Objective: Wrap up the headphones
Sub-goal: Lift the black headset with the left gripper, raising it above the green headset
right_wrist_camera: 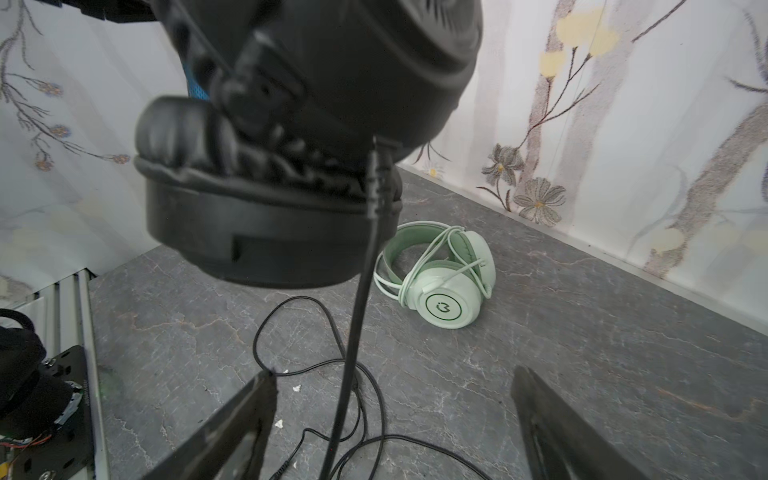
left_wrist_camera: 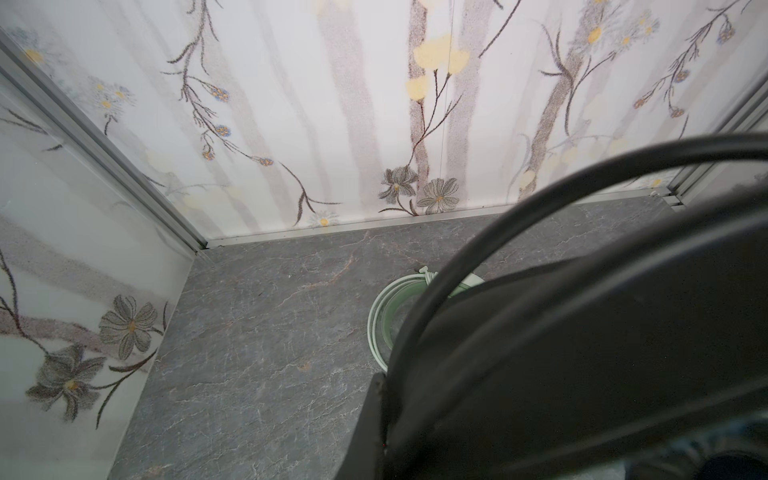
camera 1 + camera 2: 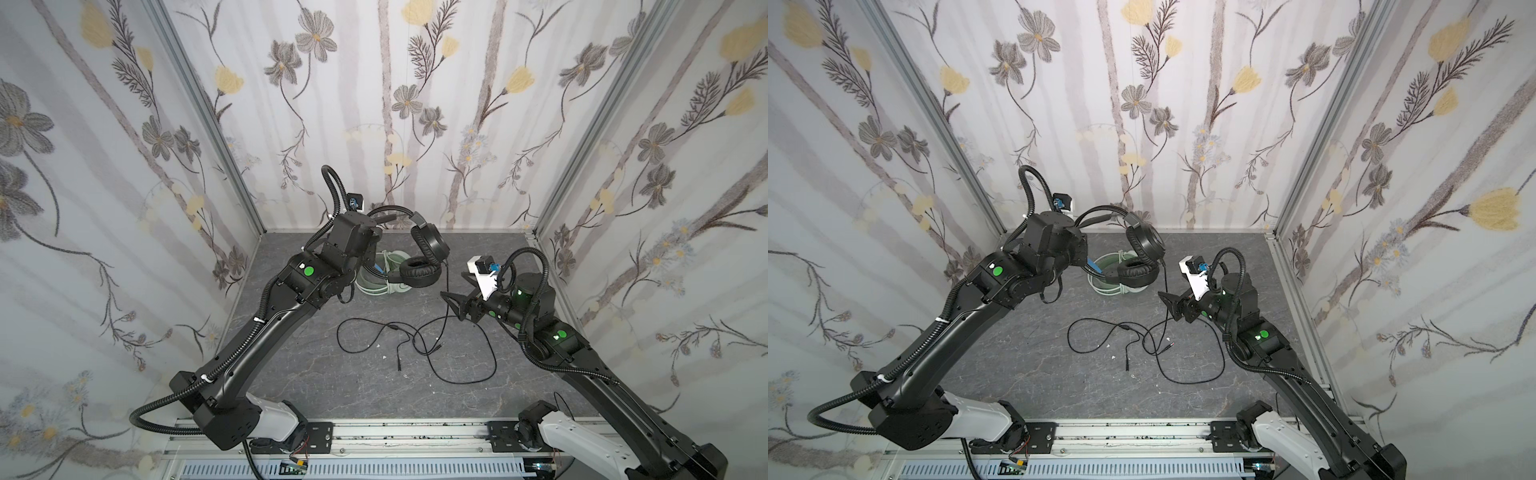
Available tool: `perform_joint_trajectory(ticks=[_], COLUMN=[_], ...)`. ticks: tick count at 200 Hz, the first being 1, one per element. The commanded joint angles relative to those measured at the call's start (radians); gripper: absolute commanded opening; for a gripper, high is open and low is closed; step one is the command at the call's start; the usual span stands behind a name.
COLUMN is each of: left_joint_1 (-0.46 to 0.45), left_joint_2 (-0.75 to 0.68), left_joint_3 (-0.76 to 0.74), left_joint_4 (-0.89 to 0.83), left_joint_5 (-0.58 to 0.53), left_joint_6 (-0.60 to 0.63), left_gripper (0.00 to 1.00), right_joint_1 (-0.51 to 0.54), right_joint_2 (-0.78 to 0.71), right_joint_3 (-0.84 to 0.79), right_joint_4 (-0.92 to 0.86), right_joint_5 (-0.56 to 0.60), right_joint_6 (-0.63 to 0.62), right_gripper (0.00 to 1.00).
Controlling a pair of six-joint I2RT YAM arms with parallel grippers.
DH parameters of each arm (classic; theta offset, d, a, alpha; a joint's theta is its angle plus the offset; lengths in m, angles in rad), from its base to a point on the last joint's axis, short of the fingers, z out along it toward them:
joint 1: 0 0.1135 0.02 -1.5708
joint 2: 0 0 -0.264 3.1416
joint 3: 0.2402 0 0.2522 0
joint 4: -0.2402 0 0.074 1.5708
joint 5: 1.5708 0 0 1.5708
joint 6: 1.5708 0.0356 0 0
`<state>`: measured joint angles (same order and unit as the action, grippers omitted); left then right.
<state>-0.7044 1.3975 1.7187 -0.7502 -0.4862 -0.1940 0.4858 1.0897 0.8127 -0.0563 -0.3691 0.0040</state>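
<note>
The black headphones (image 3: 430,249) (image 3: 1144,245) hang in the air over the back of the table, earcups folded together. My left gripper (image 3: 374,237) is shut on their headband (image 2: 582,332), which covers the lower right of the left wrist view. Their black cable (image 1: 357,316) drops from an earcup (image 1: 291,166) and passes untouched between the fingers of my open right gripper (image 1: 392,374) (image 3: 453,305). The rest of it lies in loose loops on the table (image 3: 415,340). The mint-green headphones (image 1: 444,282) (image 3: 376,282) lie on the table beneath, their whitish cable wound around them.
Flowered walls close in the grey marbled table (image 3: 316,386) on three sides. An aluminium rail (image 3: 395,436) with both arm bases runs along the front. Small white crumbs (image 1: 279,424) lie near the cable loops.
</note>
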Motion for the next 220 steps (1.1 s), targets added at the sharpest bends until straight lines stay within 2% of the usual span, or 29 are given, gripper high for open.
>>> perform_joint_trajectory(ticks=[1,50,91,165,207,220], left_joint_1=[0.018,0.057,0.066,0.095,0.107,0.11], left_joint_2=[-0.025,-0.054,-0.075,-0.091,-0.066,-0.066], left_joint_3=[0.025,0.041,0.058,0.136,0.205,0.209], left_joint_4=[0.045,0.058,0.069,0.086,0.081,0.08], left_joint_5=[0.043,0.121,0.158,0.228,0.274,0.278], left_joint_6=[-0.079,-0.126,-0.148,-0.163,-0.174,-0.174], left_gripper=[0.0,0.0,0.0,0.0,0.0,0.0], right_joint_1=[0.0,0.0,-0.003,-0.001,-0.001,-0.001], right_joint_2=[0.015,0.074,0.119,0.188,0.181,0.178], right_joint_3=[-0.034,-0.096,-0.116,-0.119,-0.129,-0.118], right_joint_4=[0.131,0.201,0.321,0.41,0.442,0.434], right_joint_5=[-0.076,-0.118,-0.184,-0.275,-0.301,-0.313], right_joint_6=[0.047,0.086,0.165,0.235,0.257,0.252], right_gripper=[0.86,0.8,0.8,0.77,0.6,0.5])
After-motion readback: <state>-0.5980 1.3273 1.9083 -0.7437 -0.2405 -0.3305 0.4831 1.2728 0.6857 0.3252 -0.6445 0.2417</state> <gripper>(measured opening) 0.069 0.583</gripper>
